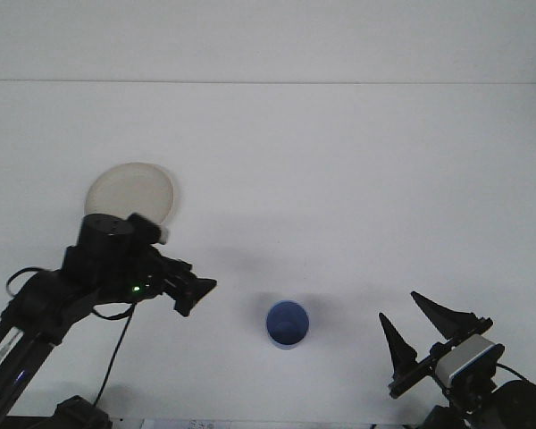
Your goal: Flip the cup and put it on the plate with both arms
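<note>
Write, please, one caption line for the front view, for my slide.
Left hand reaches toward the blue cup; right hand waits open; plate behind.
</note>
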